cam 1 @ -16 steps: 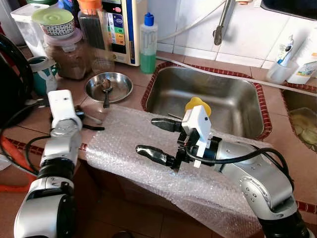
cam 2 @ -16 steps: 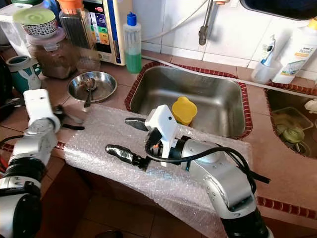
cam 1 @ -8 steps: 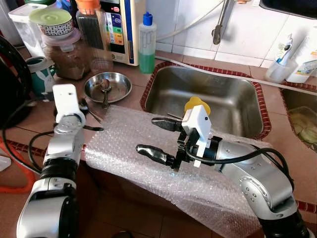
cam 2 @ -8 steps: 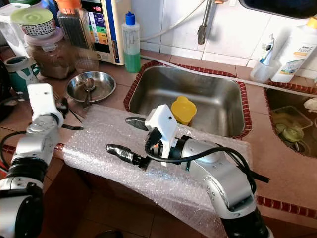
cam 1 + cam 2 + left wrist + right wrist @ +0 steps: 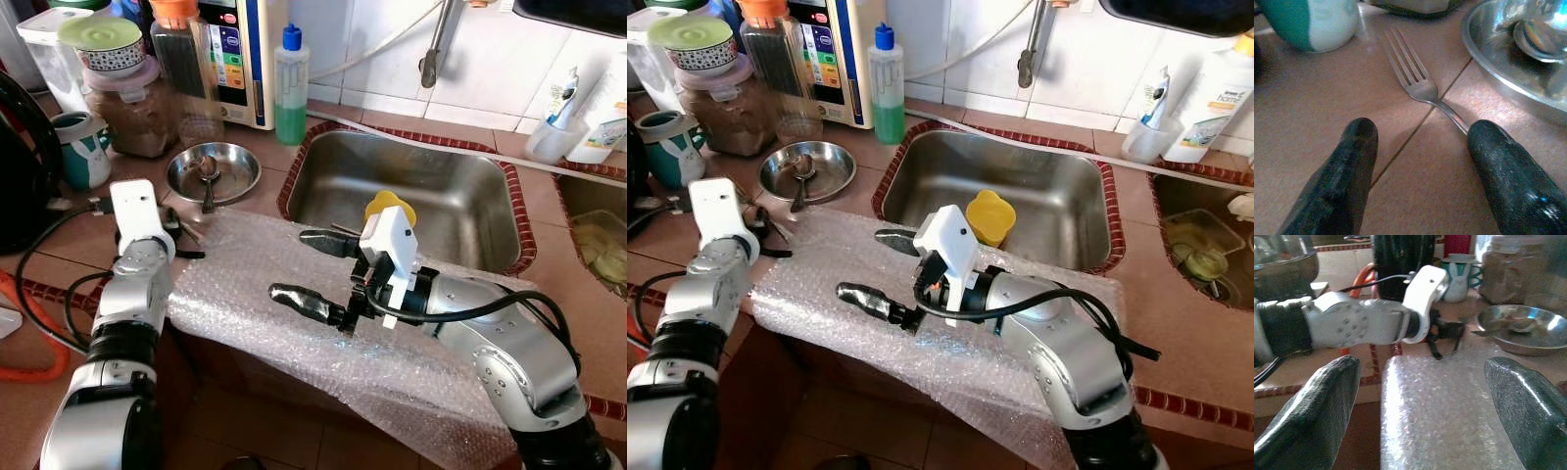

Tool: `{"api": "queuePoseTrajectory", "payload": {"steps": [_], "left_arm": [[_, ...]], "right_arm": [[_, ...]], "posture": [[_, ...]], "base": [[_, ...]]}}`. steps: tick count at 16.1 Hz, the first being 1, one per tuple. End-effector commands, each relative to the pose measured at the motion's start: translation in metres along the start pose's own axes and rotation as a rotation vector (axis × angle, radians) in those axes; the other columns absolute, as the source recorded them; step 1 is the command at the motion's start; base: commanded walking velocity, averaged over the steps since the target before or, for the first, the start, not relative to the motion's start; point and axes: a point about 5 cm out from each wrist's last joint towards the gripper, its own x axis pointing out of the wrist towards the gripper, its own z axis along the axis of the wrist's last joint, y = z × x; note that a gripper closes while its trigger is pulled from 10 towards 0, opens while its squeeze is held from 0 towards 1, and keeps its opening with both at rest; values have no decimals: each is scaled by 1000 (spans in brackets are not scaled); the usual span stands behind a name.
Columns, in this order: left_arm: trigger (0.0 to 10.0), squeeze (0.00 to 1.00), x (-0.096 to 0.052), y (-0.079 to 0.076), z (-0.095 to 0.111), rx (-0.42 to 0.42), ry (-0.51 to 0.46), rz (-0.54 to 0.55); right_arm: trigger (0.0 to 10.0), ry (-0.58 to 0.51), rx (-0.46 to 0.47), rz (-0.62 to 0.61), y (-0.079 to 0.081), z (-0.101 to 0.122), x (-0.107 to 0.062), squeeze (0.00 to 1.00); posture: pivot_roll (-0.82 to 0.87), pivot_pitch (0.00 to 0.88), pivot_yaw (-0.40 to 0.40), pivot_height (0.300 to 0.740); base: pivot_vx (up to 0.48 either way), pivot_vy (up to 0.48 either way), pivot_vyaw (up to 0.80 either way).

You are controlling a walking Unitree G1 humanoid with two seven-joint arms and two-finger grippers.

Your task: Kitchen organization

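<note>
Home kitchen, steel sink (image 5: 411, 196), tiled counter (image 5: 59, 245)

Counter tiles (image 5: 59, 245) reddish-brown with a dark red patterned border strip around the steel-grey sink (image 5: 460, 196); yellow cup (image 5: 990, 216) sits centre frame inside it. Clear bubble wrap (image 5: 284, 323) reads whitish with a dotted texture, lower centre; silver fork (image 5: 1420, 83) and shiny silver dish (image 5: 214, 171) upper left. Green liquid bottle (image 5: 292, 88) with blue cap at top, teal-and-white mug (image 5: 83, 147) far left, orange cable (image 5: 39, 333) lower left.
</note>
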Motion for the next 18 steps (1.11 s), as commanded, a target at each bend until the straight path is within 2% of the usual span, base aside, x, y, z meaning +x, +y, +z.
{"api": "queuePoseTrajectory", "payload": {"steps": [1, 6, 7, 8, 12, 16, 18], "left_arm": [[10000, 0, 2, -1, -8, -3, 50, -14], [10000, 0, 4, 1, -13, -6, 86, -28], [4745, 0, 4, 2, -17, -20, 98, -35], [0, 0, 2, 2, -22, -41, 105, -46], [0, 0, 1, 3, -29, -60, 115, -41], [0, 0, 0, 1, -31, -70, 115, -46], [0, 0, 0, 1, -31, -71, 115, -46]], "right_arm": [[10000, -7, -4, 57, 7, 6, 0, 0], [10000, -28, -21, 54, 8, 12, -2, 0], [10000, -50, -25, 39, 6, 16, -1, 0], [10000, -101, 16, 36, 6, 22, 0, 0], [10000, -123, 70, 69, 11, 27, 4, 0], [10000, -8, 19, 56, 11, 10, 7, 0], [10000, 8, 5, 38, 10, 8, 6, 0]], "posture": [[18, 81, -1, 740], [9, 85, 1, 740], [9, 86, 2, 740], [10, 86, 0, 740], [11, 85, -9, 740], [12, 81, -14, 740], [9, 81, -15, 740]], "base": [[0, 0, 0], [0, 0, 0], [0, 0, 0], [0, 0, 0], [0, 0, 0], [0, 0, 0], [0, 0, 0]]}}
